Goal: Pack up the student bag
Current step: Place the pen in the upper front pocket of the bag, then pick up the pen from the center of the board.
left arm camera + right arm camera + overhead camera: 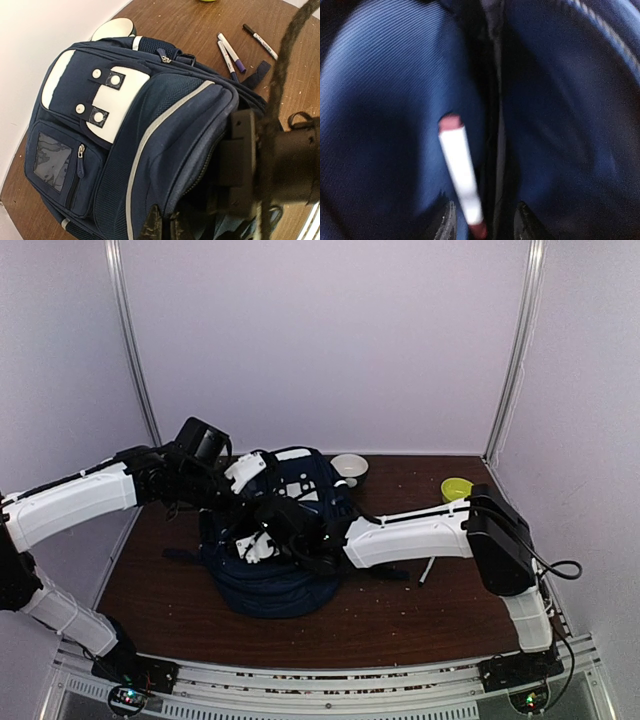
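Student bag [270,585] lies mid-frame on the brown surface [400,615], front pocket up, main mouth turned toward the right arm. Left claw [162,227], at the bottom edge of its own view, is pinched on the bag's zip rim, likely to hold the mouth open. Right claw [486,222] is deep inside with jaws apart; a white, red-capped marker [461,172] between them looks loose, apparently being let go there. More markers [231,52] wait on the surface, upper right. A bowl [349,468] sits beyond the bag.
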